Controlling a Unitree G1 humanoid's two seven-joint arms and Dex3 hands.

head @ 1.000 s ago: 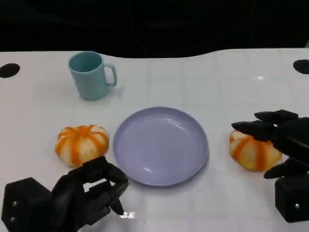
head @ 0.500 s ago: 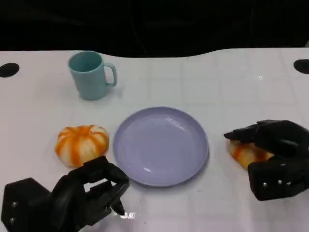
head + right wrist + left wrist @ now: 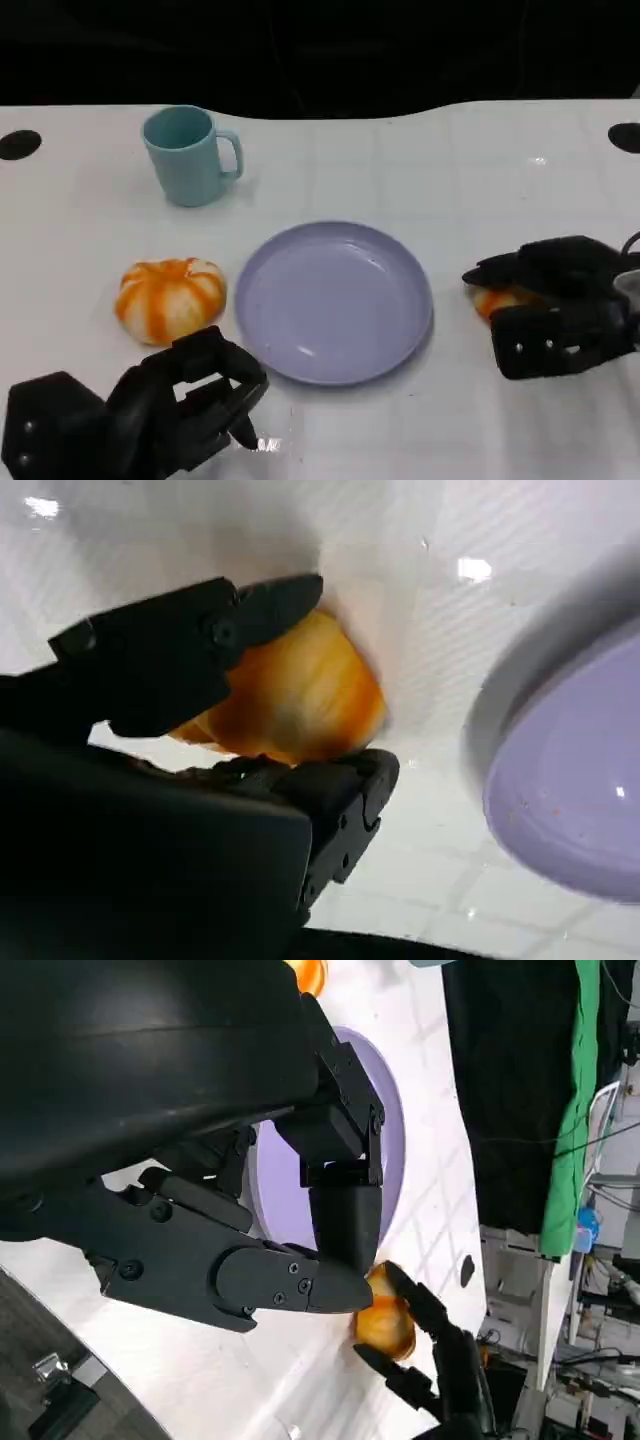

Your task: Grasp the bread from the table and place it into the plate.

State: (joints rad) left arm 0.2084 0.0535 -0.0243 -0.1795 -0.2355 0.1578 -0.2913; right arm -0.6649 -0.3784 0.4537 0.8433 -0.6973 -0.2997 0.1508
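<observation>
The right robot hand [image 3: 555, 300] sits just right of the lavender plate [image 3: 333, 302] and covers most of an orange-striped bread roll [image 3: 497, 299]; in the head view only a small orange sliver of that roll shows at the hand's plate-side edge. The right wrist view shows more: black fingers [image 3: 200, 640] curl over one side of the bread roll [image 3: 295, 695], another black part sits at its opposite side, as the hand closes around it, and the roll lies on the white table [image 3: 420, 600] beside the plate's rim [image 3: 570, 810]. The left wrist view catches the same roll [image 3: 385, 1320] from across the plate [image 3: 390, 1160], with the right hand's fingers [image 3: 440, 1330] open on either side of it.

A 2nd bread roll [image 3: 169, 298] lies on the table just left of the plate, untouched. The left robot hand [image 3: 185, 395] hangs near it, on the robot's side, fingers curled in and holding nothing. A teal mug [image 3: 190, 155] stands beyond the plate, to its left.
</observation>
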